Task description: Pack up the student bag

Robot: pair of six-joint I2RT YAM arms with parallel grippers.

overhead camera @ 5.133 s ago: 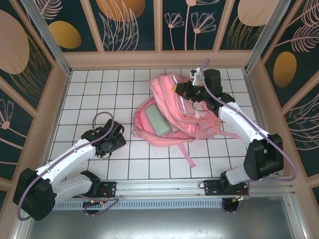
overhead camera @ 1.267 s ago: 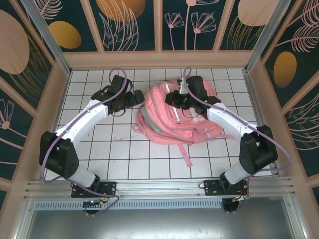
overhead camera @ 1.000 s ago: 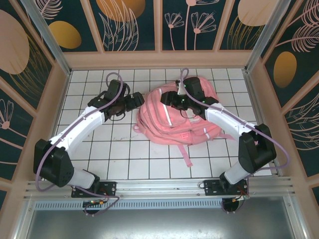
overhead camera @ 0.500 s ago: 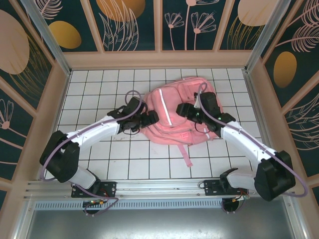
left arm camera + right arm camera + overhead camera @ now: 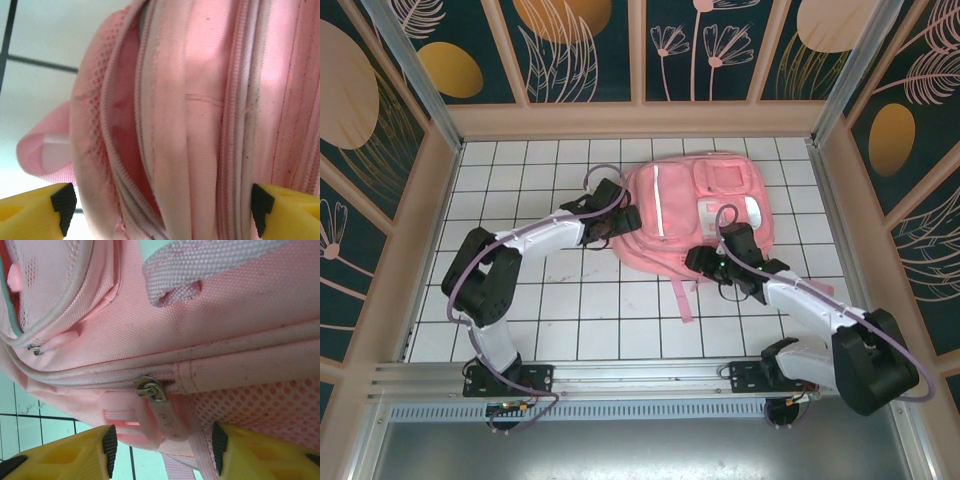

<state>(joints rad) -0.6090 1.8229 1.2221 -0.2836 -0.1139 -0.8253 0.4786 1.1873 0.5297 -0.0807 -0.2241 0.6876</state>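
One student bag (image 5: 695, 215) lies flat on the white-tiled desk (image 5: 520, 170), front face up. Its longer side runs left to right, and a pale reflective strip (image 5: 655, 200) runs from near its far edge to about its middle. A loose pink strap (image 5: 680, 298) trails from the bag's near edge towards the arm bases.

The left claw (image 5: 620, 222) sits at the bag's left end. In the left wrist view its fingers (image 5: 62, 200) are spread wide and released, with the bag's zipped side folds lying between them.

The right claw (image 5: 700, 262) is at the bag's near edge, just beside the strap. In the right wrist view its fingers (image 5: 110, 442) stand apart, gripping nothing. A metal zipper pull (image 5: 150, 389) and its pink tab (image 5: 167, 417) hang between them.
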